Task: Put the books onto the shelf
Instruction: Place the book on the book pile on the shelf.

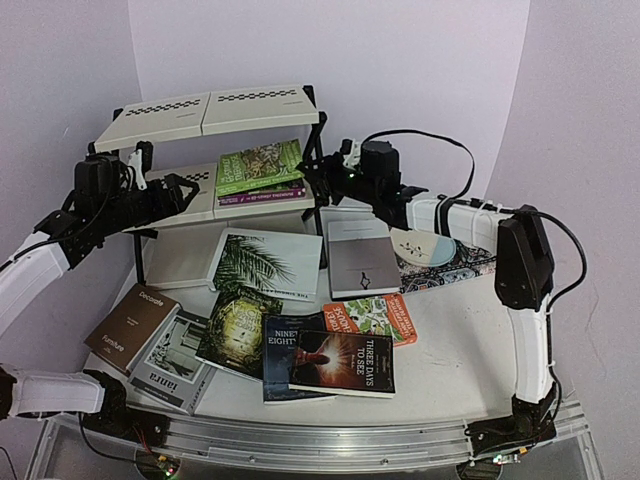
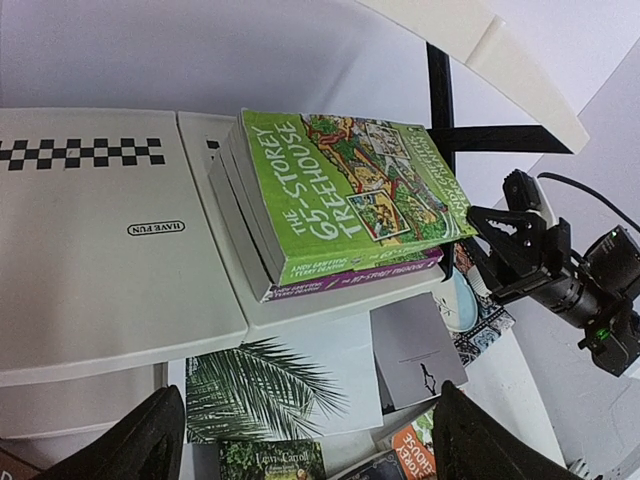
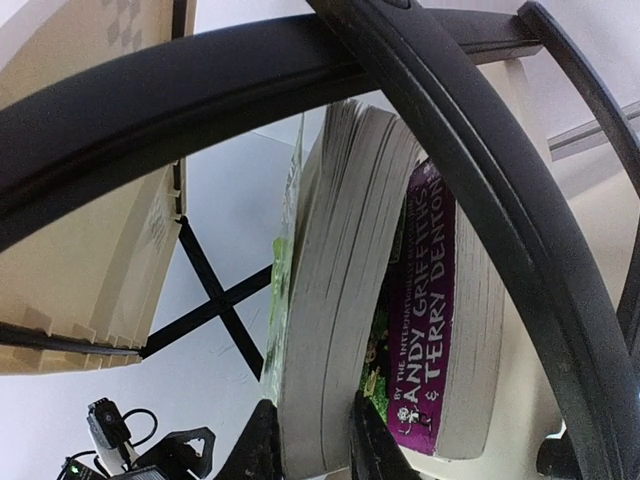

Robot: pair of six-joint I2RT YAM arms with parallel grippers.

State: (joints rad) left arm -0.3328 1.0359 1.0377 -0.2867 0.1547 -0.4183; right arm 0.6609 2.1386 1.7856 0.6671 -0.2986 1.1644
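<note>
Where the table meets the wall, the shelf stands with its cream tiers. Flat on the table in front of it lie the palm book and, just beside it, the grey book. Nearer the arms sit the brown book, overlapping dark novels and the orange book. On the right half of the tier under the top one, the green book lies on the purple book. The right gripper is at the stack's right edge, its fingers closed across the green book's page edge. The left gripper hovers by that tier's left half, spread wide, holding nothing.
</note>
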